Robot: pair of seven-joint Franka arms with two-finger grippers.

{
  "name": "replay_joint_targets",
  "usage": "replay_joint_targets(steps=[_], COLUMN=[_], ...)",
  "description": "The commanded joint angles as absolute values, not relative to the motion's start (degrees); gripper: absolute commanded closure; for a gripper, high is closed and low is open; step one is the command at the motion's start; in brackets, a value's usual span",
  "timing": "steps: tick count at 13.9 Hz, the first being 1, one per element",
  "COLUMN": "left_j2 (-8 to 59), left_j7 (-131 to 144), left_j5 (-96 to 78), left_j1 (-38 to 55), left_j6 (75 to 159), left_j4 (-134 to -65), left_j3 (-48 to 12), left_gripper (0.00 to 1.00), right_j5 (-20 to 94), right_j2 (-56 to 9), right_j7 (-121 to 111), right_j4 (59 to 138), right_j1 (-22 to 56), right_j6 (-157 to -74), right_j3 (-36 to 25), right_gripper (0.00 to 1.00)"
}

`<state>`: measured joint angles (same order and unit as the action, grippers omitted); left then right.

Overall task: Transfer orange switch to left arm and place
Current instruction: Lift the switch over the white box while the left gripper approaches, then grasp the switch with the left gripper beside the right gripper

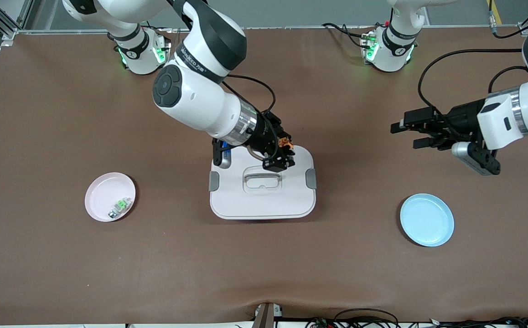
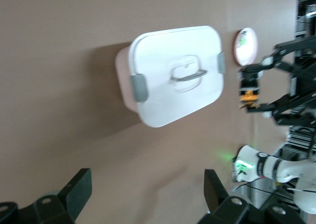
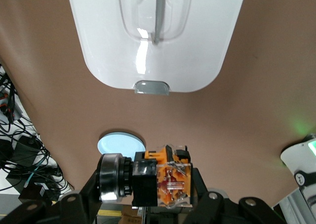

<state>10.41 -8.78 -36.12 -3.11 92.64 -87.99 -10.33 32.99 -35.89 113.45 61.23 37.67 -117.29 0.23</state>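
The right gripper (image 1: 283, 152) is grasping the orange switch (image 1: 286, 144) over the box (image 1: 262, 200), whose lid is sitting shut; the left gripper (image 1: 409, 133) is waiting with fingers released over the table; a small green component (image 1: 120, 206) is lying in the pink plate (image 1: 102, 193), and the blue plate (image 1: 427, 220) is holding nothing.

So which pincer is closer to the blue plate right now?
Left. The left pincer hangs open, above the table beside the blue plate; the right pincer, shut on the orange switch, is over the box.

The box (image 1: 262, 189) sat mid-table between two plates, one plate (image 1: 109, 196) toward the right arm's end holding a small component (image 1: 121, 207), the other plate (image 1: 427, 220) toward the left arm's end, slightly nearer the front camera.
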Motion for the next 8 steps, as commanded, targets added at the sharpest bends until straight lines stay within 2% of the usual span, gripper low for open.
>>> replay_joint_targets(steps=[1,3,6,8], left_j2=[10.5,11.0,11.1,11.1], left_j7=[-9.6,-9.6,-9.7,-9.7], left_j5=[-38.5,-41.3,-45.4,-46.5], left_j1=[-0.8,-0.4,-0.4,-0.4], left_j6=[97.6,98.7,98.4,98.5], left_j4=[-90.3,-90.5,-91.7,-92.0], left_j3=[-10.5,-11.2,-12.4,-12.9], left_gripper=[0.0,0.0,0.12,0.14], right_j5=[34.3,34.3,34.3,34.3], right_j2=[-38.0,-38.4,-39.2,-39.5], right_j7=[118.4,120.9,123.6,124.5], right_j4=[57.5,57.2,55.7,55.5], right_j1=[37.7,38.8,39.3,39.6], right_j6=[-118.4,-120.4,-120.5,-121.0], right_j3=[1.8,1.9,2.0,2.7], right_gripper=[1.0,1.0,1.0,1.0])
